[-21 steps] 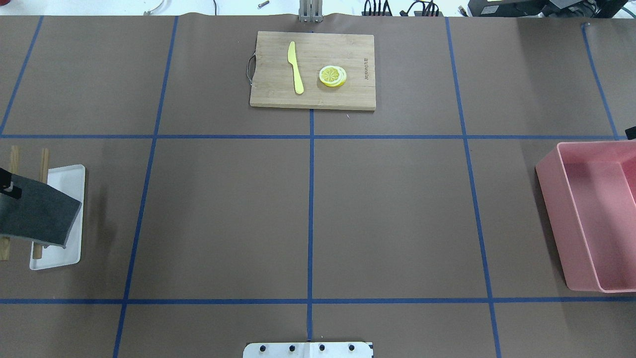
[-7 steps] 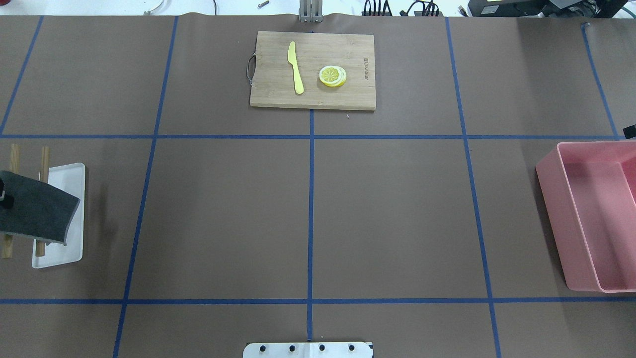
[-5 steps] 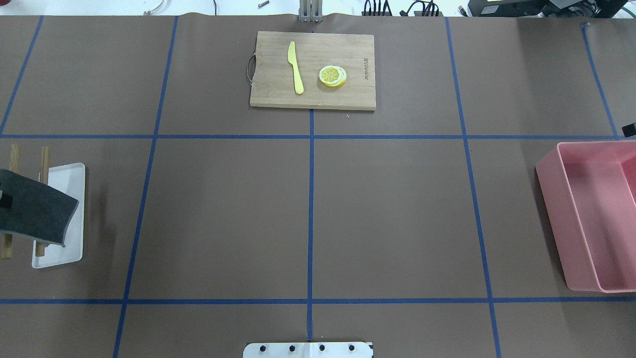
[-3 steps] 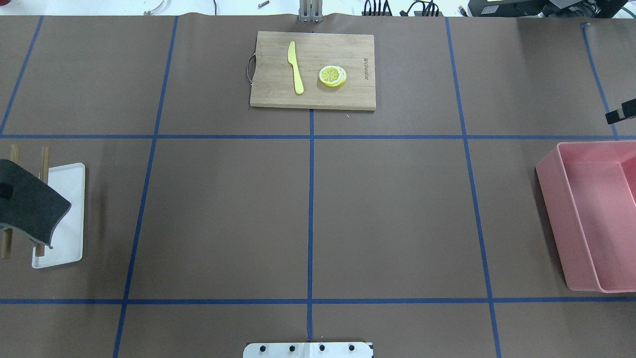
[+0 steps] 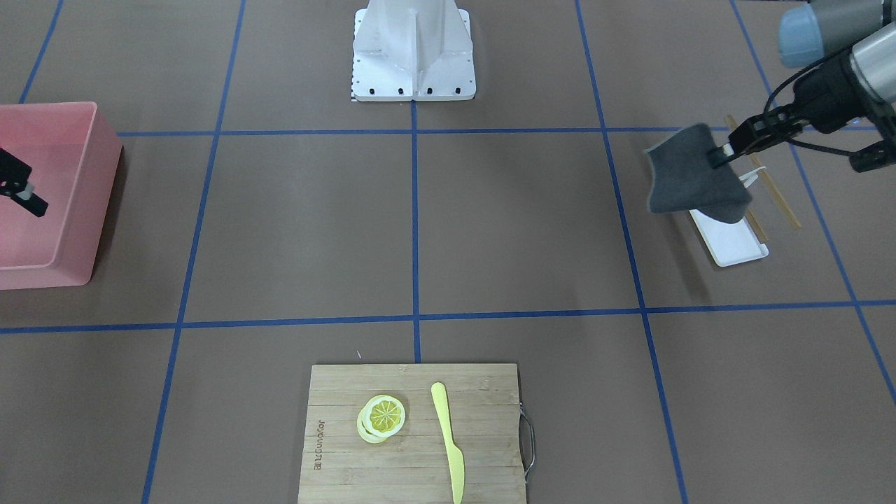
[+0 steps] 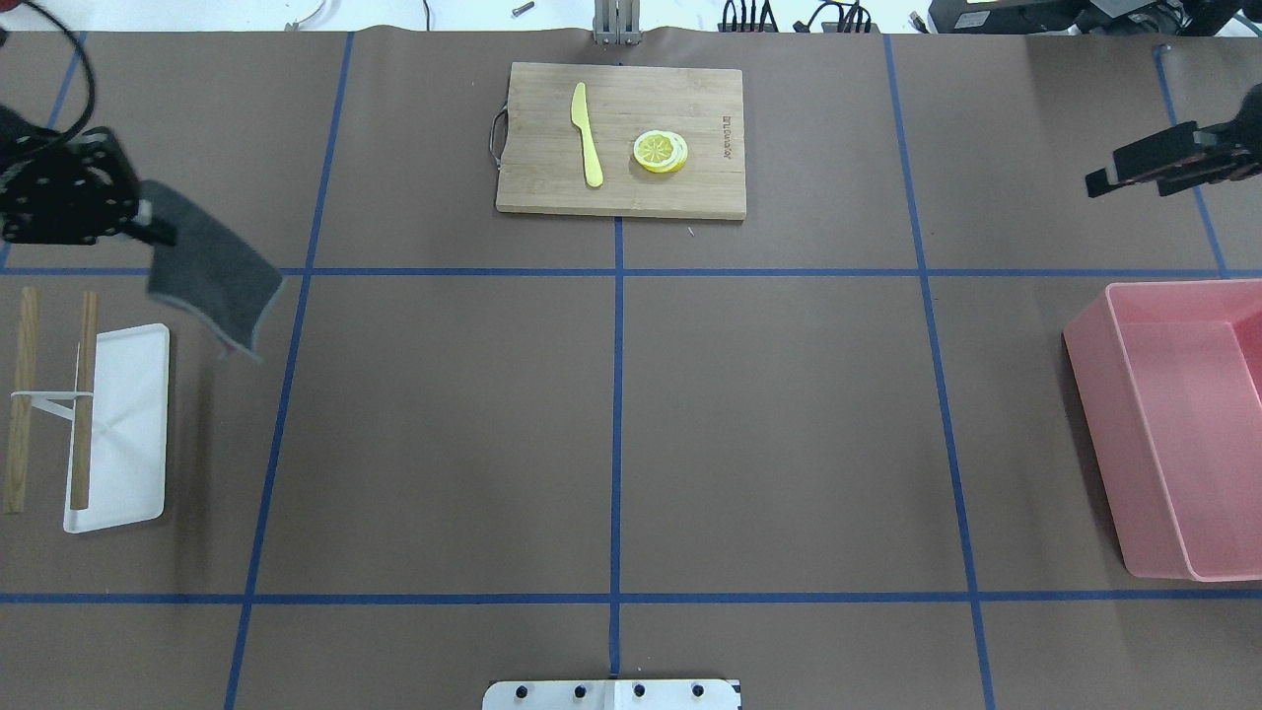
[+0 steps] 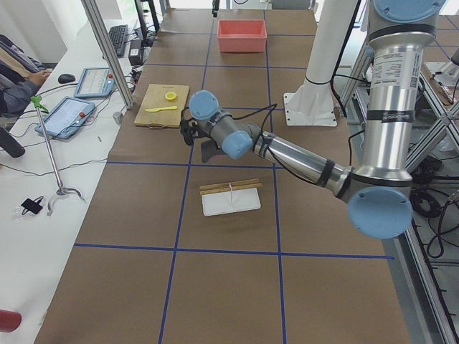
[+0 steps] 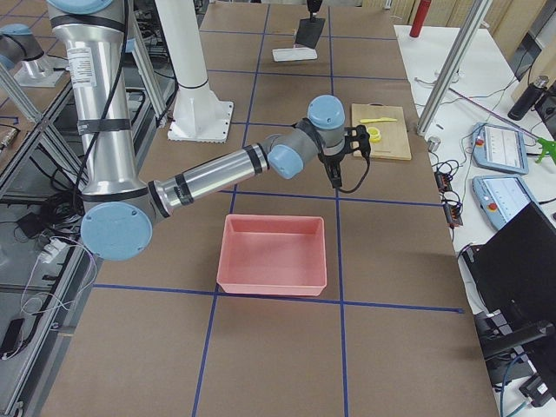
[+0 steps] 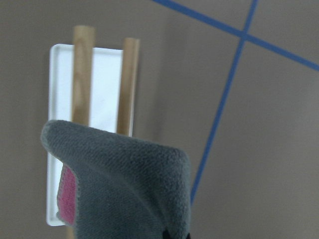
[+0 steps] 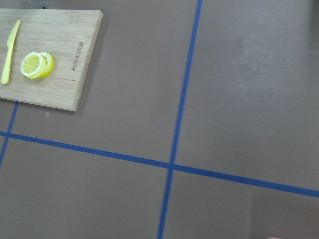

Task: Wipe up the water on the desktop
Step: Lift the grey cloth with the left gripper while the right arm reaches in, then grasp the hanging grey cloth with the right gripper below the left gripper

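Observation:
The desktop point(image 6: 789, 414) is matte brown with a blue tape grid; I see no water on it. My left gripper point(image 6: 148, 225) is shut on a corner of a grey cloth point(image 6: 212, 281) that hangs in the air near the desktop's left end. The front-facing view shows the left gripper point(image 5: 721, 155) and the cloth point(image 5: 693, 182) at the right. The left wrist view is partly covered by the cloth point(image 9: 124, 189). My right gripper point(image 6: 1129, 182) is open and empty at the far right, beyond the pink bin. It also shows at the front-facing view's left edge point(image 5: 17, 189).
A white tray point(image 6: 128, 493) with two wooden bars point(image 6: 84, 394) lies at the left. A bamboo cutting board point(image 6: 680, 192) with a yellow knife point(image 6: 589, 138) and lemon slices point(image 6: 659, 151) lies at the far centre. A pink bin point(image 6: 1094, 424) stands at the right.
My left gripper has carried the cloth off the wooden bars, away from the robot and a little rightward. My right gripper has come into view at the far right.

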You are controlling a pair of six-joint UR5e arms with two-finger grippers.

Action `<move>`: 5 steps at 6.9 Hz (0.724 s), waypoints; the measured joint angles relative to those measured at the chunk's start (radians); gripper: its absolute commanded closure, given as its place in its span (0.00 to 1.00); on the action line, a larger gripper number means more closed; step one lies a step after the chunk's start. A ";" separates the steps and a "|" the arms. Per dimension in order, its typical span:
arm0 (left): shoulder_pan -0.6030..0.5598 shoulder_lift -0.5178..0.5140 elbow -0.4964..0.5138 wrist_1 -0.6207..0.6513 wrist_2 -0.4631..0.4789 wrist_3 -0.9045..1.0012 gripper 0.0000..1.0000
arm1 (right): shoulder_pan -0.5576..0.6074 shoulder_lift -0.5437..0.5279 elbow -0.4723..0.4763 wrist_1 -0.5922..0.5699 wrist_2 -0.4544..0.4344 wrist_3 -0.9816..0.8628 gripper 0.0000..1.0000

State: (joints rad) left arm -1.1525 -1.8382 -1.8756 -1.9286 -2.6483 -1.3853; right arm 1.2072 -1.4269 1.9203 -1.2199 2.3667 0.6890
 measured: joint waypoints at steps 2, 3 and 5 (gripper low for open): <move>0.138 -0.215 0.047 0.000 0.158 -0.253 1.00 | -0.211 0.130 0.095 -0.004 -0.227 0.250 0.00; 0.192 -0.292 0.070 0.000 0.231 -0.344 1.00 | -0.327 0.182 0.140 -0.009 -0.350 0.342 0.00; 0.261 -0.387 0.093 0.000 0.312 -0.462 1.00 | -0.512 0.268 0.177 -0.007 -0.537 0.395 0.00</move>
State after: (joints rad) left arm -0.8914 -2.2252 -1.7829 -1.9290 -2.3360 -1.8471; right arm 0.6952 -1.1587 2.0975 -1.2270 1.8292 1.0836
